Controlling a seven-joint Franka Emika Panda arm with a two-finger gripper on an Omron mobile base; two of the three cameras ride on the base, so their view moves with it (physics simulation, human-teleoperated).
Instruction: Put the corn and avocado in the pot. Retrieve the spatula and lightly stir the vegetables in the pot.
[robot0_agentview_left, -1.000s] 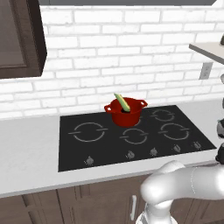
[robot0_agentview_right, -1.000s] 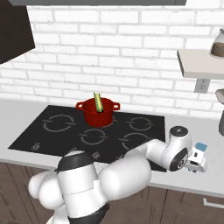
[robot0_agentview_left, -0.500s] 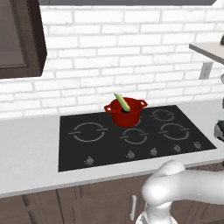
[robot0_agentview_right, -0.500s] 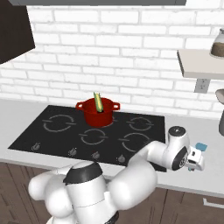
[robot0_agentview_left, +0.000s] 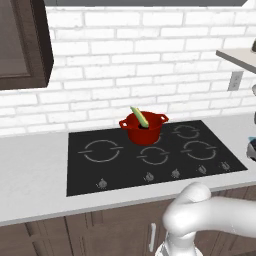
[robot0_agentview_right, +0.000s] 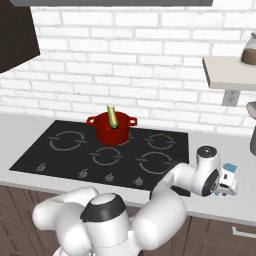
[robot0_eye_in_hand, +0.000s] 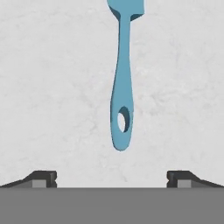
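Hand view: my hand (robot0_eye_in_hand: 112, 177) open above blue plastic spatula (robot0_eye_in_hand: 123, 78) on pale counter (robot0_eye_in_hand: 52, 87), not gripped. Slim yellow-green corn (robot0_agentview_left: 139, 116) already in glossy red pot (robot0_agentview_left: 144, 128); avocado unseen. Stirring remains.

A white brick wall (robot0_agentview_left: 150, 60) stands behind the grey table (robot0_agentview_left: 30, 180), with a dark cabinet (robot0_agentview_left: 22, 45) and a wall shelf (robot0_agentview_right: 227, 72).

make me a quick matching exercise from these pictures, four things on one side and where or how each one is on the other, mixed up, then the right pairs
Things:
1. corn
2. pot
3. spatula
4. gripper

States:
A. open, over the counter
B. lying flat on the pale counter
C. sticking up out of the pot
D. red, sitting on the black cooktop

Pairs: 1-C, 2-D, 3-B, 4-A
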